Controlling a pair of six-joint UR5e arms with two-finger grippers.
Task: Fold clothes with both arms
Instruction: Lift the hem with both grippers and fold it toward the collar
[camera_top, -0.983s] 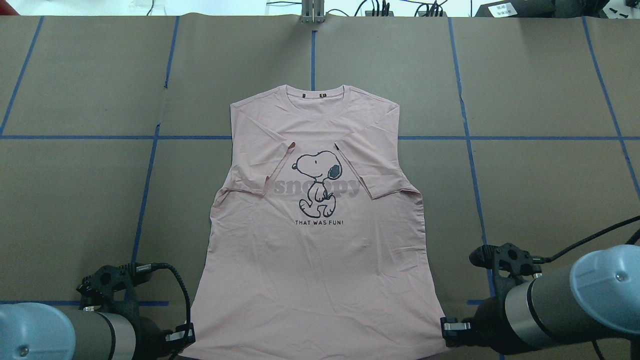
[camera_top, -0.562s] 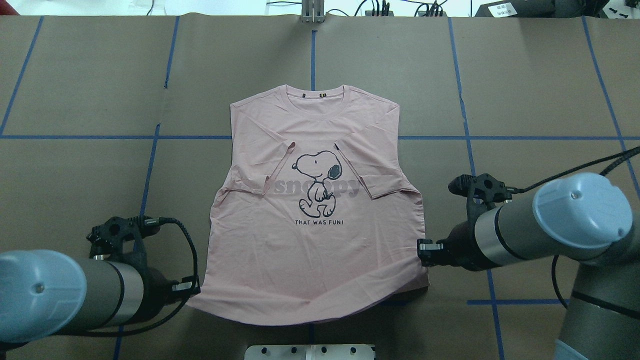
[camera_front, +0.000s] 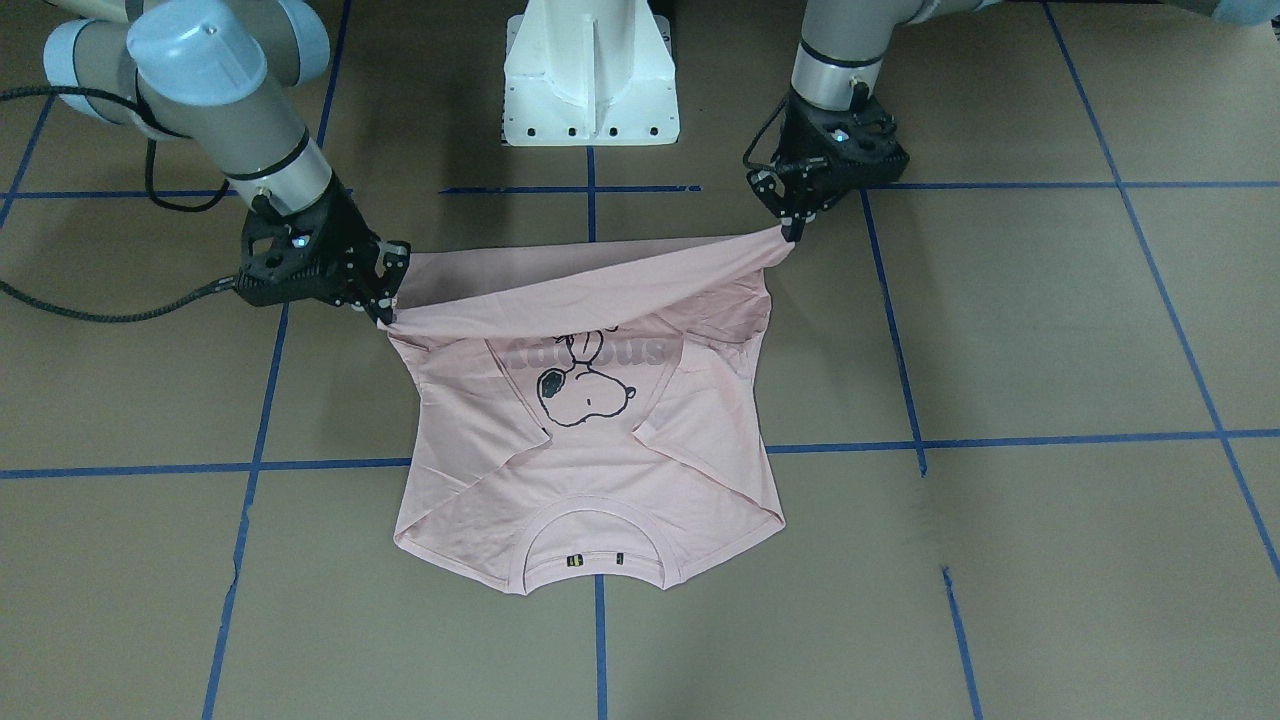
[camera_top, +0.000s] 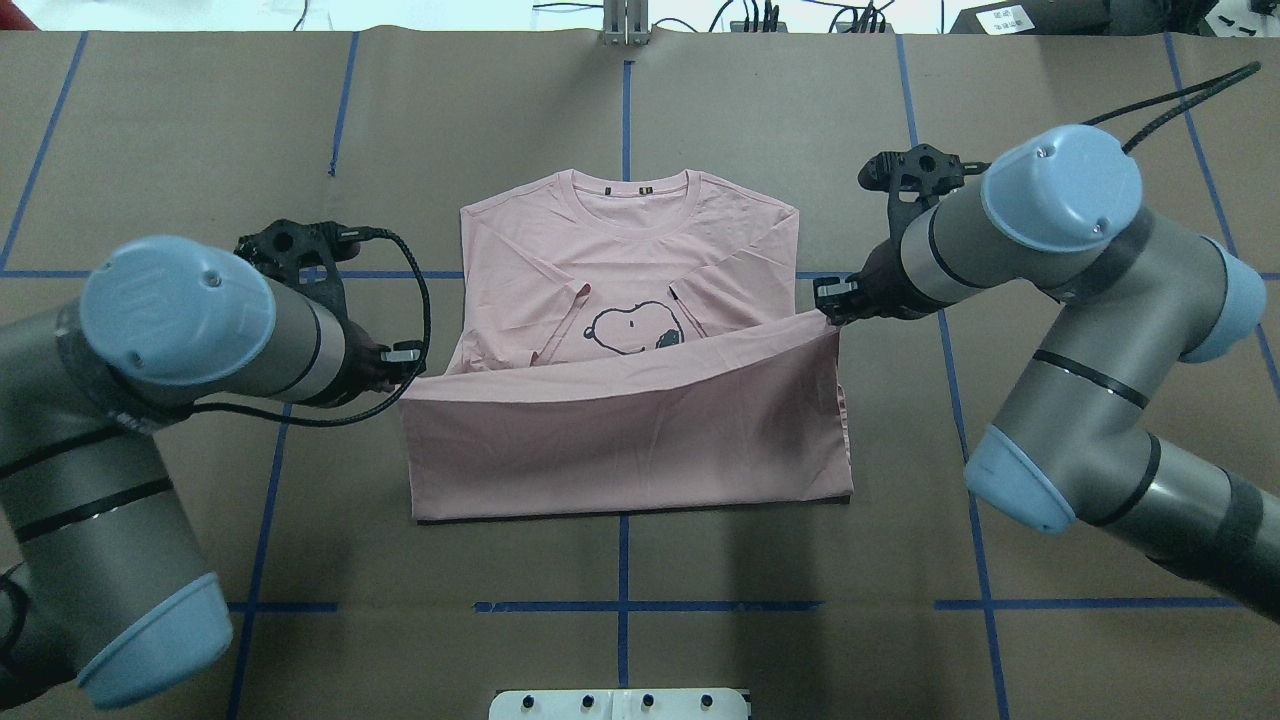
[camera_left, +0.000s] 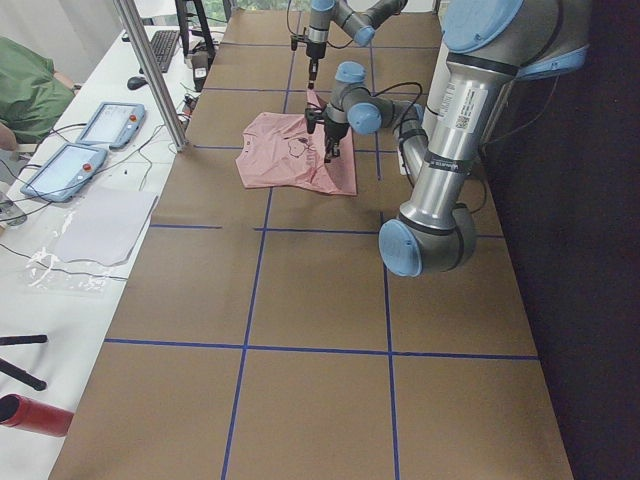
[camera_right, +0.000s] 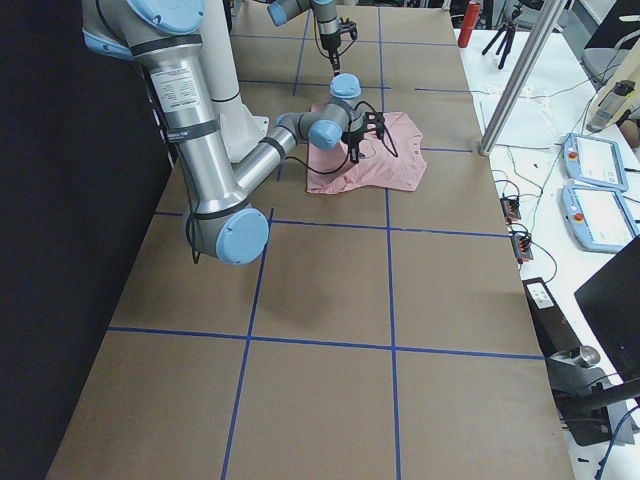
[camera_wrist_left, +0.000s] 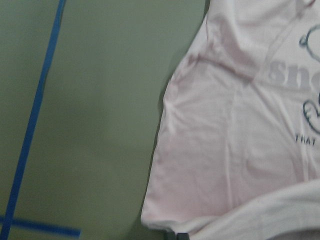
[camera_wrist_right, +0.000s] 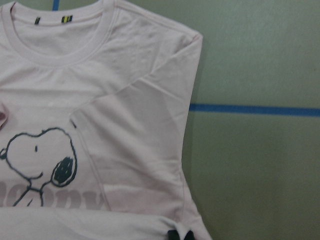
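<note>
The pale pink T-shirt (camera_top: 620, 440) lies front up on the brown table, collar (camera_top: 630, 200) far from the robot, both sleeves folded inward. Its hem is lifted and doubled over toward the collar, hiding the lower half of the Snoopy print (camera_top: 635, 328). My left gripper (camera_top: 405, 355) is shut on the hem's left corner. My right gripper (camera_top: 828, 300) is shut on the right corner, a little further forward. From the front, the hem hangs stretched between the left gripper (camera_front: 790, 232) and the right gripper (camera_front: 385, 310). Both wrist views look down on the T-shirt (camera_wrist_left: 235, 150) (camera_wrist_right: 100, 125).
The white pedestal base (camera_front: 590, 80) stands at the robot's edge of the table. Blue tape lines (camera_top: 625, 605) grid the brown surface. A side bench holds tablets (camera_left: 110, 122), beside a metal post (camera_left: 150, 70); a person in green (camera_left: 25, 85) sits there.
Both grippers have carried the hem away from the robot, from the near edge toward the collar. The lower half now lies doubled over, covering the lettering and Snoopy's body.
</note>
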